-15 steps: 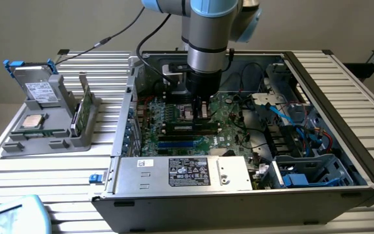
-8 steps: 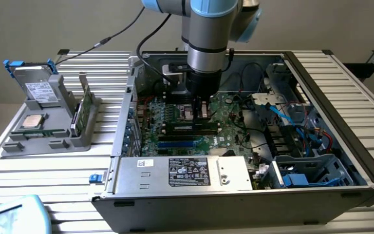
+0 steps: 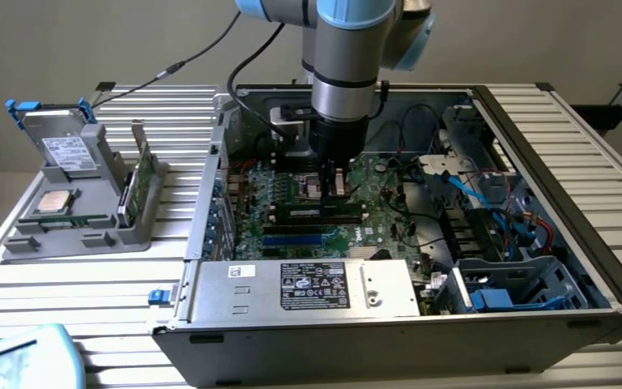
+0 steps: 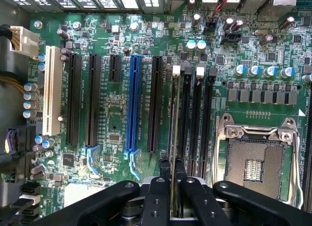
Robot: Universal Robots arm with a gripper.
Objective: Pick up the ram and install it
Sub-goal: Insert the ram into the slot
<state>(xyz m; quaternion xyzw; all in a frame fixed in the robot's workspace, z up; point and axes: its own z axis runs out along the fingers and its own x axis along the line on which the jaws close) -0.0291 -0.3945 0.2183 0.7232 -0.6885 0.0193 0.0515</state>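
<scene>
Seen edge-on in the wrist view, the ram (image 4: 173, 133) is a thin green stick running out from between my fingers (image 4: 157, 197). My gripper (image 4: 171, 187) is shut on it. The stick hangs in line with the first of several long black memory slots (image 4: 185, 119), beside the blue expansion slot (image 4: 132, 109); whether it touches the slot I cannot tell. In the exterior view my gripper (image 3: 333, 186) reaches down inside the open computer case (image 3: 554, 243), just above the green motherboard (image 3: 371, 227), with the ram (image 3: 338, 183) a long dark stick between the fingers.
An empty silver CPU socket (image 4: 253, 160) lies beside the memory slots. Capacitors (image 4: 253, 70) stand near them. Cables (image 3: 505, 203) and a power supply (image 3: 311, 288) crowd the case. At the exterior view's left a grey fixture (image 3: 46, 239) holds a CPU chip (image 3: 54, 203), a drive (image 3: 65, 150) and a green board (image 3: 129, 194).
</scene>
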